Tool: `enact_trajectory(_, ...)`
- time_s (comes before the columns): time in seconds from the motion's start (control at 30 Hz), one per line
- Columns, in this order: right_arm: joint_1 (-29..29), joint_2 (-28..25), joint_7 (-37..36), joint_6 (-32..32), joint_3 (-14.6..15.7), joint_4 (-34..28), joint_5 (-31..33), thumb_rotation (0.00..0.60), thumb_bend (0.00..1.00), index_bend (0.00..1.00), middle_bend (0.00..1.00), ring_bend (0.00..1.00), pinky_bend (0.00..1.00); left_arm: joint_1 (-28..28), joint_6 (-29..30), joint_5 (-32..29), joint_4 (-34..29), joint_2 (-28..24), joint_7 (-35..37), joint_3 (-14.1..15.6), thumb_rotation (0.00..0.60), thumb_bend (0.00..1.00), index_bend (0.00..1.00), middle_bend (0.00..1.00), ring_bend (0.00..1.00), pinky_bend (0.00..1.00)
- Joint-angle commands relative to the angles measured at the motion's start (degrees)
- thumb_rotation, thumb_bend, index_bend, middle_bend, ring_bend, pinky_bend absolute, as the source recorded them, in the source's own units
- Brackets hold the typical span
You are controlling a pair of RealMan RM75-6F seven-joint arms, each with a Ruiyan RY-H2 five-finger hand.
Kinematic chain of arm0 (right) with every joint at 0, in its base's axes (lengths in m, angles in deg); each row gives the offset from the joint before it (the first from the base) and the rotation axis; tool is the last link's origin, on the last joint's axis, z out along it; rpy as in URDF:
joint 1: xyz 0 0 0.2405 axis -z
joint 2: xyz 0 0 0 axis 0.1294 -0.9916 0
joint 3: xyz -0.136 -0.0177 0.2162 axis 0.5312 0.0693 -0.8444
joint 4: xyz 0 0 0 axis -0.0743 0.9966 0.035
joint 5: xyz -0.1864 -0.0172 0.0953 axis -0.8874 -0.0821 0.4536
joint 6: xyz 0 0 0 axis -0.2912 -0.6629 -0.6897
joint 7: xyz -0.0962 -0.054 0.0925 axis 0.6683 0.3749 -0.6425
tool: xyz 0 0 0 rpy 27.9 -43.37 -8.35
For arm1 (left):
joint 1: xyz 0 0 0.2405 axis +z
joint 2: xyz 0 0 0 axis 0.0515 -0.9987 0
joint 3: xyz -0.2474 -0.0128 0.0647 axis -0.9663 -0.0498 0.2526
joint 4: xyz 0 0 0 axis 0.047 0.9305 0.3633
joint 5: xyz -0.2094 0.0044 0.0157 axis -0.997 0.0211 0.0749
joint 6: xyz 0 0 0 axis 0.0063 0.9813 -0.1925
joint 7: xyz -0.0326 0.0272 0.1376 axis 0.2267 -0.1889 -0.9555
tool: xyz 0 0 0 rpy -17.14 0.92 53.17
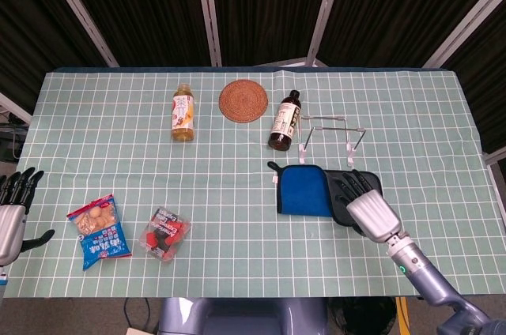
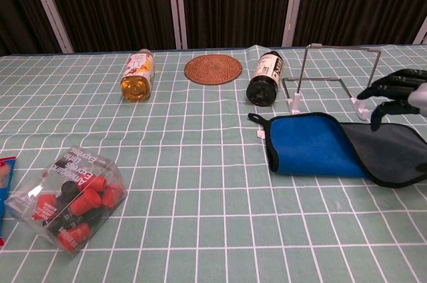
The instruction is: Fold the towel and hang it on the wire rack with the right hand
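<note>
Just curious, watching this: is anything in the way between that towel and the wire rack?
Nothing visible. The towel lies just in front of the rack, with bare table between; the dark bottle lies beside the rack.

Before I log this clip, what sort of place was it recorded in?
Probably a lab test station, not a home: dark curtains hang on metal framing behind a table with a green grid cloth, where unrelated props lie spaced apart, such as a wire rack and rattan coaster.

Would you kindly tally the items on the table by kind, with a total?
Bottles: 2 (juice bottle, dark bottle)
Snack pack: 1 (blue bag)
Clear box: 1
Towel: 1
Wire rack: 1
Woven coaster: 1
Total: 7
</note>
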Motion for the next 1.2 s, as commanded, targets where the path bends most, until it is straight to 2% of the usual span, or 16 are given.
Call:
enact_trajectory(0.03, 2.66, 2.53, -2.28, -3.03, 2.16, 6.18, -4.36, 0.6, 0.08, 0.35, 0.06, 0.0, 0.0, 0.02, 0.03, 0.13, -0.1, 0.01, -0.1, 0.01, 0.6, 0.0, 0.0, 0.0, 0.0, 0.0)
enact_trajectory(0.43, 3.08, 10.41, -2.11, -4.3, 1.89, 19.64, -10.86, 0.6, 0.1, 0.38, 0.06, 0.0, 0.0, -0.06, -0.35, -0.69, 0.23, 0.13, -0.33, -0.38, 0.6, 0.0, 0.0, 0.0, 0.0, 0.0)
enact_trajectory(0.7, 2.53, 13.7, -1.49, -4.33, 1.08, 26.07, -12.51, 0.6, 0.12, 0.39, 0.06, 0.0, 0.0, -0.09, -0.56, -1.18, 0.53, 0.29, -0.45, -0.54, 0.6, 0.0, 0.0, 0.0, 0.0, 0.0)
enact_trajectory(1.2, 3.22, 15.42, -2.93, -4.93, 1.58, 32.02, -13.78, 0.6, 0.2, 0.42, 0.06, 0.0, 0.0, -0.19, -0.84, -1.65, 0.59, 0.52, -1.03, -0.65, 0.6, 0.0, 0.0, 0.0, 0.0, 0.0)
